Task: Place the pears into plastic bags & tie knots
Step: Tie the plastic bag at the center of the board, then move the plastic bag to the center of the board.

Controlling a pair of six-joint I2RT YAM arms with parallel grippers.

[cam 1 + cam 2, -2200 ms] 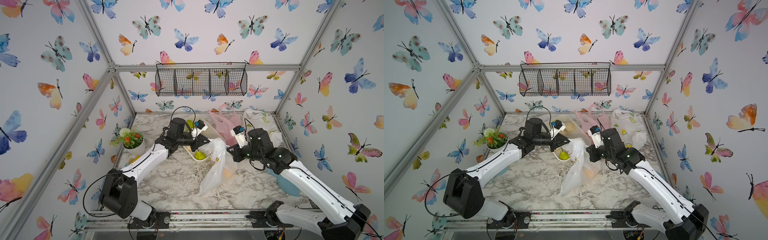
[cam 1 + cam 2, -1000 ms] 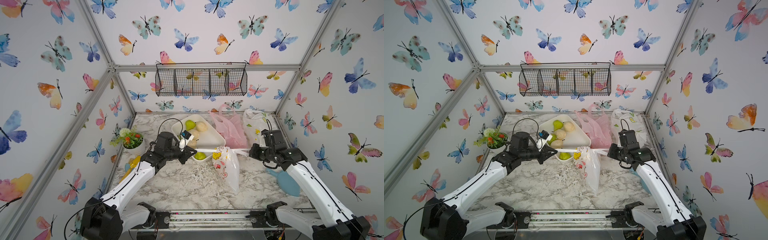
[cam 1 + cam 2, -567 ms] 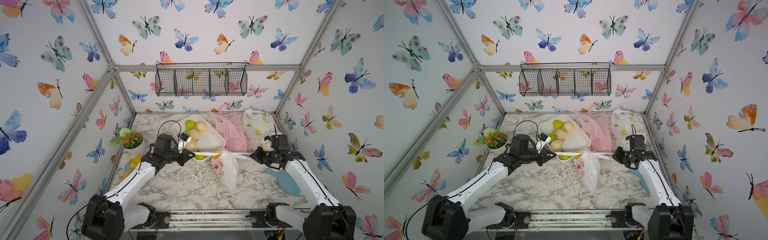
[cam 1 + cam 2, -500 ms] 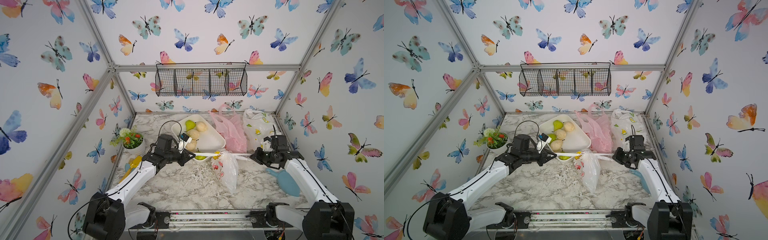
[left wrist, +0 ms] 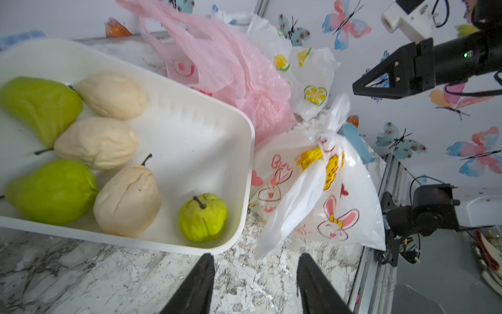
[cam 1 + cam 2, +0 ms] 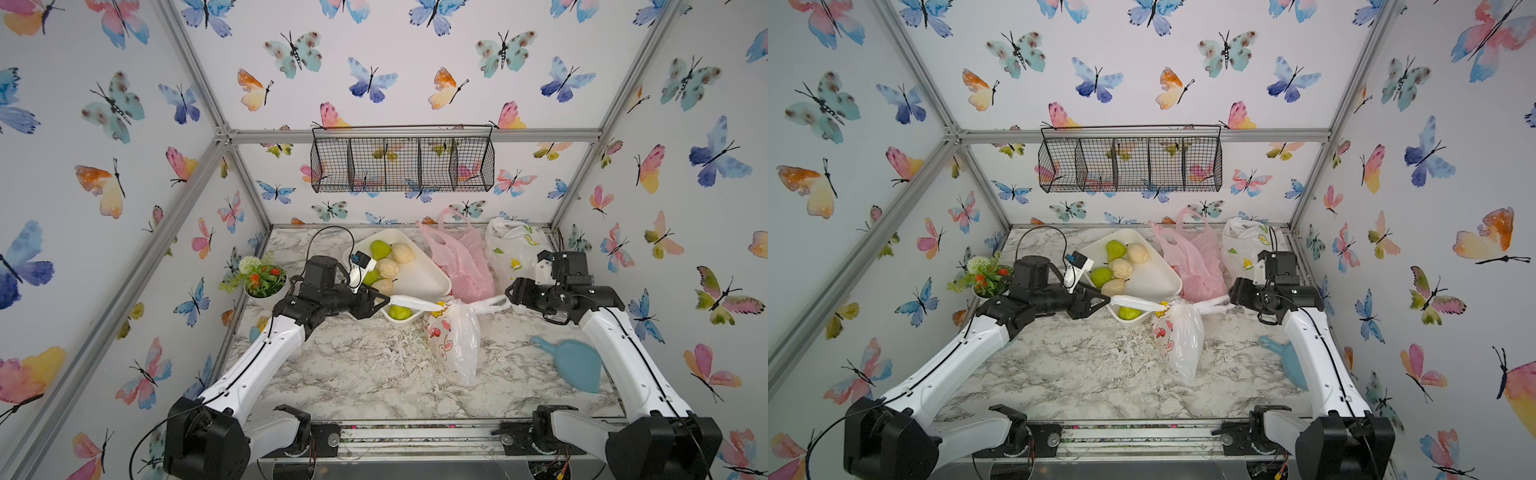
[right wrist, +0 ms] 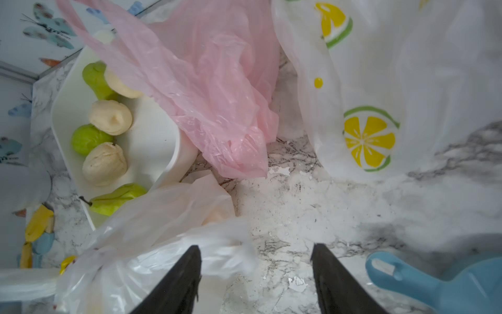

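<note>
Marble-look tabletop (image 6: 353, 374) inside butterfly-papered enclosure; wire basket (image 6: 402, 160) w/ dividers hung on back wall.

TOP VIEWS
1. White tray (image 6: 432, 282), back centre. Holds 6 pears (image 6: 387, 267): 3 green, 3 cream. One green pear (image 6: 400, 311) sits alone at tray's near corner.
2. White doodle bag (image 6: 455, 340) w/ red prints hangs in the air just beside that corner, on robot's right of it, bottom end down. Its knot (image 6: 443, 306) is at the top, and two handle strips (image 6: 409, 302) stick out sideways, one toward each arm; seen in both top views.
3. Crumpled pink bag (image 6: 467, 266) & lemon bag (image 6: 513, 253) sit side by side at back right, pink against tray.
4. Arms: left gripper (image 6: 376, 302) is at the end of the left strip, right gripper (image 6: 510, 293) at the end of the right strip. Both are level w/ knot.
5. Misc: flower pot (image 6: 264, 278) at left edge, blue scoop (image 6: 577, 365) right front.

L WRIST VIEW
- Left gripper (image 5: 255, 258) fingers (image 5: 203, 277) spread, nothing pinched; strip's loose end lies just ahead of tips.
- Beyond: tray (image 5: 195, 127) w/ all 6 pears, doodle bag (image 5: 339, 206) (bunny prints), pink bag (image 5: 231, 70), lemon bag (image 5: 312, 78).

R WRIST VIEW
- Right gripper (image 7: 255, 248) fingers (image 7: 328, 271) spread, bare marble in the gap. Blurred bag plastic lies by one finger; contact can't tell.
- Doodle bag (image 7: 152, 223) is nearest, w/ a pale rounded shape showing through; count inside can't tell.
- Also pink bag (image 7: 212, 81), lemon bag (image 7: 380, 95), tray (image 7: 152, 141), scoop (image 7: 448, 285).
</note>
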